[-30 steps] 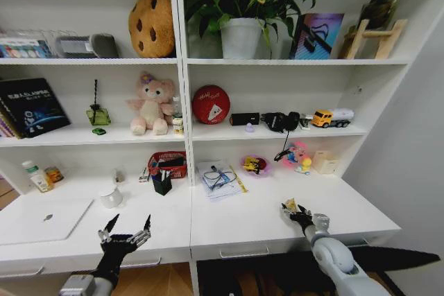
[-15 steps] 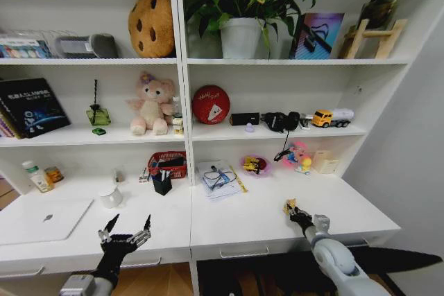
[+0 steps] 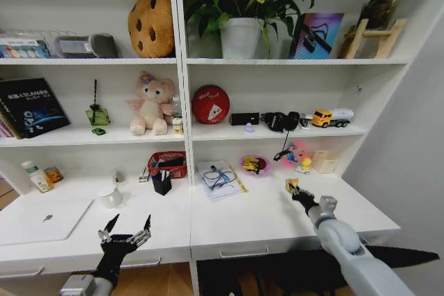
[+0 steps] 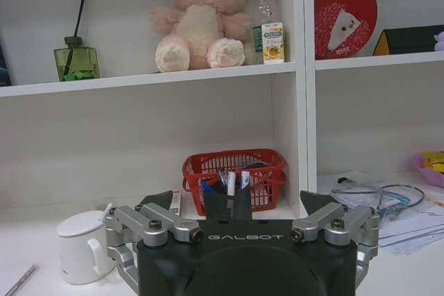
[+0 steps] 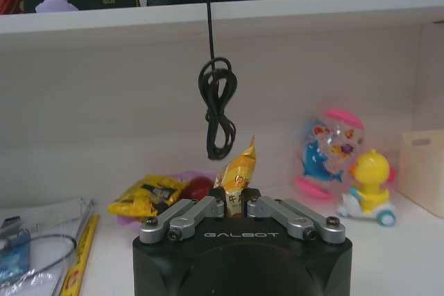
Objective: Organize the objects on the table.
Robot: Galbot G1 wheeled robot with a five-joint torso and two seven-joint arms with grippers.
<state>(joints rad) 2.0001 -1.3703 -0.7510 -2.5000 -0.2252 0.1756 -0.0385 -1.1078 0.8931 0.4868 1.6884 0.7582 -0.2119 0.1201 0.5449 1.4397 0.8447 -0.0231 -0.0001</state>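
- While the right pincer (image 3: pixel 292 189) hovers above the tabletop (image 3: pixel 263 216) at lower right, it grips a yellow-wrapped candy (image 5: pixel 237 171).
- Left pincer (image 3: pixel 125 232), lower left, is spread wide, holding nothing.

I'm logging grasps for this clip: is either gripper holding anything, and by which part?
The right gripper pinches a small yellow-orange wrapped candy by its lower end; the twisted top sticks up. The left gripper is open, holding nothing.

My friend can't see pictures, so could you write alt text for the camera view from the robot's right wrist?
The right gripper is shut on a small yellow-orange candy wrapper, held above the white desk. Beyond it lie a pink dish of snack packets, a yellow duck toy and a dangling black cable.
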